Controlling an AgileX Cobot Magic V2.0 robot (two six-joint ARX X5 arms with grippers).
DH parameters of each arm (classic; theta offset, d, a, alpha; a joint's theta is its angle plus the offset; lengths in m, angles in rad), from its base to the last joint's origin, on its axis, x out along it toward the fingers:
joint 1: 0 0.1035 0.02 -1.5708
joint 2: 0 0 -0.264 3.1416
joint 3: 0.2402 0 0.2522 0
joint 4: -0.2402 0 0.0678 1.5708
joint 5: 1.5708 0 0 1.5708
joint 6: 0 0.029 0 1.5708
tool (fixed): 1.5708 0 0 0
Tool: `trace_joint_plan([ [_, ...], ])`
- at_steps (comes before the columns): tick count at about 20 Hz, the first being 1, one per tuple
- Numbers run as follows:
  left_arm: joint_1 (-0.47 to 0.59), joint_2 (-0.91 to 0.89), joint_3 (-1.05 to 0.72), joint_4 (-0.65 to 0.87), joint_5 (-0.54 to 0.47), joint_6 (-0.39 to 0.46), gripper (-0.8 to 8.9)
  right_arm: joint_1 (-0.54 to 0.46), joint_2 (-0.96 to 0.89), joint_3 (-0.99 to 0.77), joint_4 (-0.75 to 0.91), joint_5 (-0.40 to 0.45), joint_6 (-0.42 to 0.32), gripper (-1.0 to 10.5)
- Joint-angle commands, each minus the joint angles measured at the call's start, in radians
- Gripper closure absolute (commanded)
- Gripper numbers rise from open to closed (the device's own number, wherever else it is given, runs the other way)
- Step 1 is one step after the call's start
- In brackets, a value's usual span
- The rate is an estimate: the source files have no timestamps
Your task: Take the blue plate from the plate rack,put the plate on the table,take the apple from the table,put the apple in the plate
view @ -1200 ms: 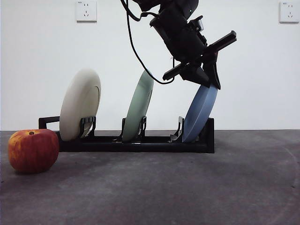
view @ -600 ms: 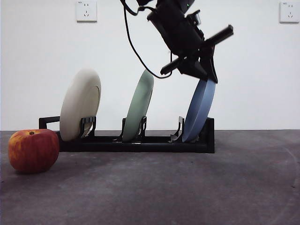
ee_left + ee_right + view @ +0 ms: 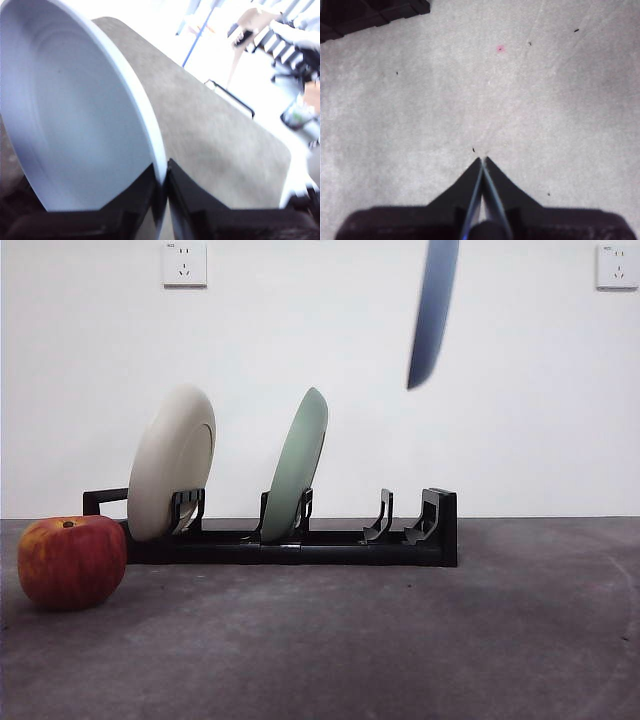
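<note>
Blue plate (image 3: 432,315) airborne above plate rack (image 3: 300,540)

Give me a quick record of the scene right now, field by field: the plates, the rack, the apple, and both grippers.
blue plate: lifted clear of the rack, hanging edge-on high in the front view
left gripper: shut on the blue plate's rim
right gripper: shut, holding nothing, over bare table
plate rack: right-end slot vacant
cream-white plate: standing in the rack
pale green plate: standing in the rack
apple: on the table beside the rack's left end
</note>
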Motion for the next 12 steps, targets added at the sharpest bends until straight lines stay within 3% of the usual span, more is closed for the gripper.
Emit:
trace_joint_plan([
  [1, -0.042, -0.057, 0.006, -0.073, -0.072, 0.184, 8.26, 0.001, 0.001, 0.003, 0.000, 0.000, -0.010, 9.5],
  [4, -0.103, -0.130, 0.006, -0.150, -0.183, 0.303, 8.26, 0.001, 0.001, 0.003, -0.008, 0.000, -0.010, 9.5],
  [6, -0.139, -0.173, 0.006, -0.202, -0.243, 0.321, 8.22, 0.001, 0.001, 0.003, -0.019, 0.000, -0.010, 9.5],
  [9, -0.192, -0.222, 0.006, -0.325, -0.429, 0.367, 8.22, 0.001, 0.001, 0.003, -0.026, 0.000, -0.010, 9.5],
  [12, -0.225, -0.258, 0.006, -0.460, -0.492, 0.349, 8.22, 0.001, 0.001, 0.003, -0.024, 0.000, -0.010, 9.5],
])
